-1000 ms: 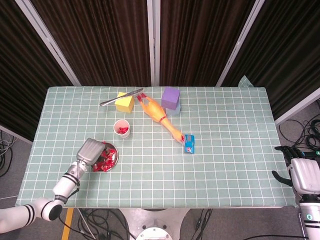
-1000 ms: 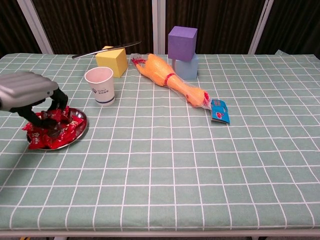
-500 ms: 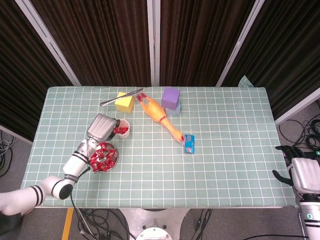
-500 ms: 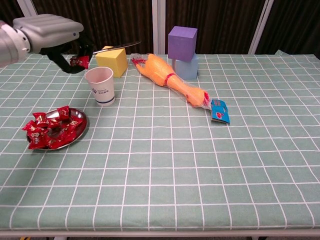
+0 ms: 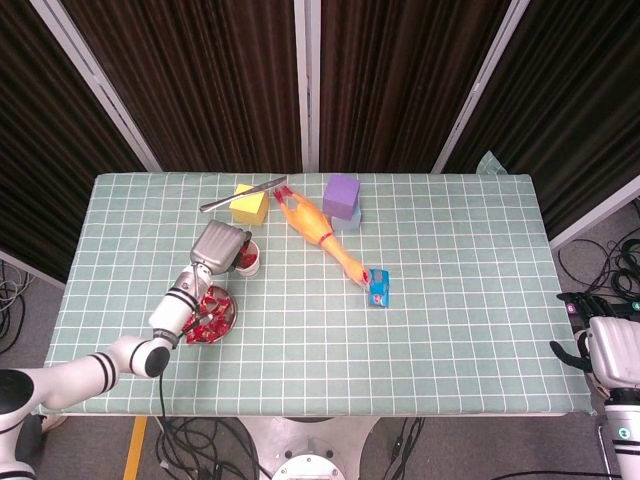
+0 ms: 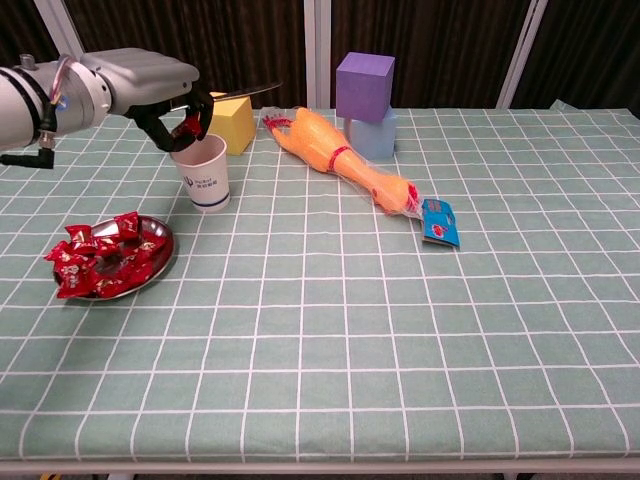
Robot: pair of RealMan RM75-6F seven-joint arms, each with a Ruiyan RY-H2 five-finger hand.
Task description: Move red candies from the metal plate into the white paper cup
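While above the cup [image 6: 203, 172], the left hand [image 6: 150, 85] pinches a candy [image 6: 190, 127].

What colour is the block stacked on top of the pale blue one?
Purple block, sitting on the pale blue block; the chest view shows it best.

From the head view my left hand [image 5: 221, 246] covers only the left edge of the paper cup [image 5: 247, 262], but I can't see how full it is. My right hand [image 5: 608, 350] is cut by the frame edge, fingers unclear. Chest view never shows it. The candy [image 6: 191, 127] in my left fingers is partly masked by them. Blue packet [image 5: 378, 288] print is too small to read.
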